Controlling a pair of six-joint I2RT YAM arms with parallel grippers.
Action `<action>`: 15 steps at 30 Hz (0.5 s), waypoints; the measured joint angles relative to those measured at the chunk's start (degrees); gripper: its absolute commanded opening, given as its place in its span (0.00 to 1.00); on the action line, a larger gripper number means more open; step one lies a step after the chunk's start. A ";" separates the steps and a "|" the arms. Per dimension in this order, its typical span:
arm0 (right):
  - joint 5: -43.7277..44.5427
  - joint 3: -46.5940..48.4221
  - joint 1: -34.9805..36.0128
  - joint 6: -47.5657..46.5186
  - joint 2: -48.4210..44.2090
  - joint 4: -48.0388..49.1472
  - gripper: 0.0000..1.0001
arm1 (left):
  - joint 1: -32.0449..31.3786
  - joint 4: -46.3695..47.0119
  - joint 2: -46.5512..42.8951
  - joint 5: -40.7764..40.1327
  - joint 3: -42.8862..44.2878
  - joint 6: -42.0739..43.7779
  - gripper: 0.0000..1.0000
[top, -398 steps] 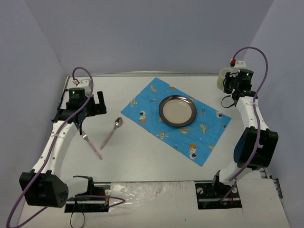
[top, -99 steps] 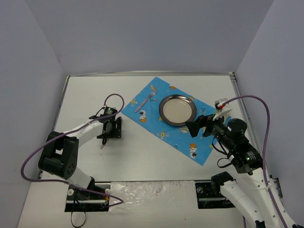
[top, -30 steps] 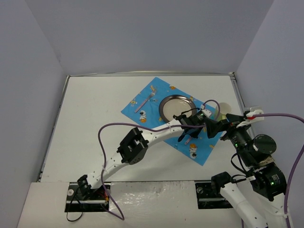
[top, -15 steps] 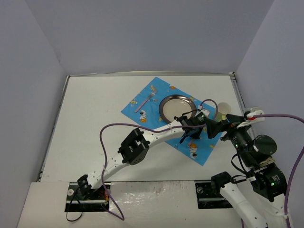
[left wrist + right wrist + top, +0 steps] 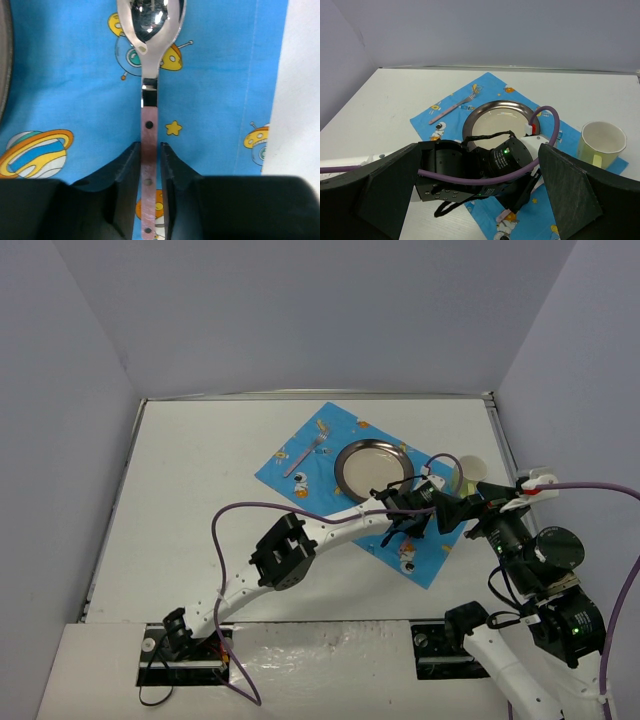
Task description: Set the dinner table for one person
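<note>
Spoon (image 5: pixel 149 115) now inside left claw (image 5: pixel 149 150)

Left arm (image 5: pixel 330 526) stretched far right, left gripper (image 5: pixel 150 150) opening around spoon (image 5: pixel 149 105) handle. Right arm (image 5: pixel 525 555) raised, right gripper (image 5: pixel 479 150) fingers spread wide, nearly level.

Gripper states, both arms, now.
Left gripper: slightly open and opening, around the spoon's pink handle.
Right gripper: open, holding nothing.
</note>
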 measured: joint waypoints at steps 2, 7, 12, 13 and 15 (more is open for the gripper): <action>0.00 0.00 0.00 0.05 0.00 0.00 1.00 | -0.02 0.23 0.00 0.17 -0.02 -0.56 0.34; 0.00 0.00 0.00 0.06 0.00 -0.02 1.00 | -0.48 2.10 -0.35 0.10 -0.94 -1.39 0.53; -0.02 0.00 0.00 -0.02 -0.04 -0.04 1.00 | -0.96 3.58 -1.92 -0.32 -3.58 -1.56 0.69; -0.02 0.01 0.00 -0.11 -0.03 -0.04 1.00 | -0.97 3.45 -2.36 -0.36 -4.13 -1.56 0.70; -0.01 0.14 0.00 -0.36 -0.02 -0.17 1.00 | -0.98 3.30 -3.27 -0.39 -5.33 -1.56 0.71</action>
